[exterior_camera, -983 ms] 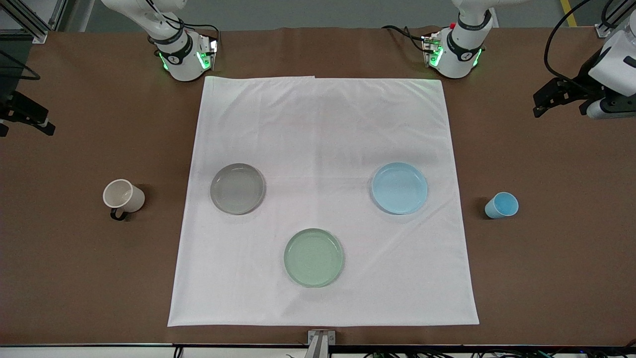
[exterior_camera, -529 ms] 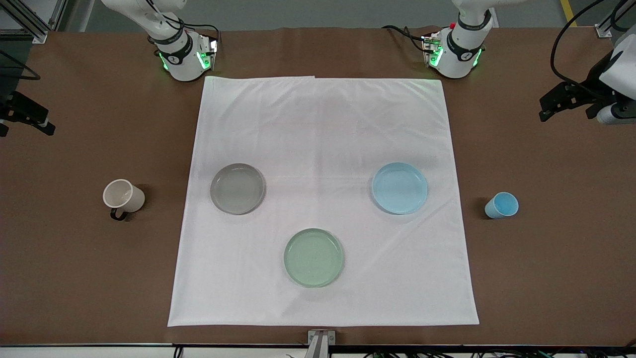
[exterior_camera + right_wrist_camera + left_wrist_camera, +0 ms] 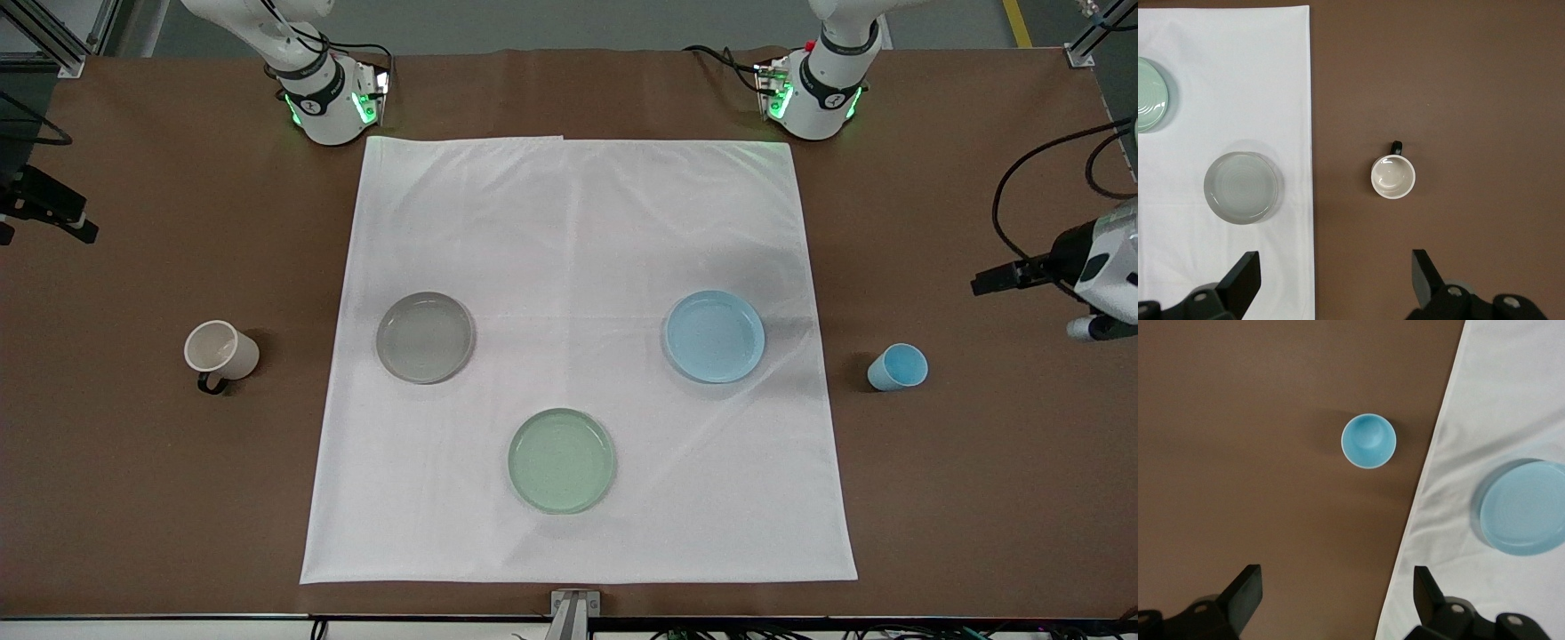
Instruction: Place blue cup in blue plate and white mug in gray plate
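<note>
Front view: blue cup [image 3: 898, 367] on bare table toward my left arm's end, beside the cloth [image 3: 578, 267] holding blue plate [image 3: 716, 336] and gray plate [image 3: 425, 337]; white mug [image 3: 220, 353] toward my right arm's end; no readable writing. Left wrist: my left gripper [image 3: 1335, 600] spread open, empty, over bare table near the cup. Right wrist: my right gripper [image 3: 1335, 280] spread open, empty, over table near the mug.

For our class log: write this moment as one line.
blue cup: on table, upright | white mug: on table | blue plate, gray plate: empty | left tool: open above cup
</note>
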`<state>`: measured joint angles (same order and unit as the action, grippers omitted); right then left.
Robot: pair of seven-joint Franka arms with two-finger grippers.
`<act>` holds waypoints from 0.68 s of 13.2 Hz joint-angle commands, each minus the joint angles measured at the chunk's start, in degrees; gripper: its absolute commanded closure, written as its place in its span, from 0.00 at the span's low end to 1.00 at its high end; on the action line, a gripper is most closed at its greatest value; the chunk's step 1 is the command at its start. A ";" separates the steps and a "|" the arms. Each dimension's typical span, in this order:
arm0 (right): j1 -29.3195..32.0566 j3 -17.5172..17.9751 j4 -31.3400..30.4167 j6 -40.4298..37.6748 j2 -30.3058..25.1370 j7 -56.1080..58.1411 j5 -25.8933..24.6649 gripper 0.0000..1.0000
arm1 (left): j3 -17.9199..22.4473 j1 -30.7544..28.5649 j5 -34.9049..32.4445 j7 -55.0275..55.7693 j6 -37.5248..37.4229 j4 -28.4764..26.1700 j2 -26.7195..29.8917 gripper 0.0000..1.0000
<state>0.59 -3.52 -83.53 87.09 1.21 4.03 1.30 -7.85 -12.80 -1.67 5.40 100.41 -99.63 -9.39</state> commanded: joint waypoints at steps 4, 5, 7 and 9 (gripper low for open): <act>3.54 0.27 0.30 2.54 5.54 0.01 -0.33 0.00 | -0.24 -0.65 -0.97 -0.48 24.72 -11.64 -6.67 0.02; 3.97 0.27 -0.05 4.03 7.74 0.01 -0.42 0.00 | -0.24 -0.65 -0.97 -0.56 26.93 -11.55 -8.69 0.07; 6.08 0.27 -0.75 7.98 14.15 0.10 -0.42 0.00 | -0.24 -0.74 -0.97 -0.65 31.75 -11.55 -12.30 0.25; 7.49 0.27 -3.29 13.16 18.20 0.01 -0.24 0.00 | -0.15 -0.65 -0.97 -0.65 35.19 -11.38 -14.77 0.36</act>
<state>6.41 -3.87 -85.67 96.96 15.53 4.07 1.26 -7.85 -13.10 -1.67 5.40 133.02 -111.58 -22.32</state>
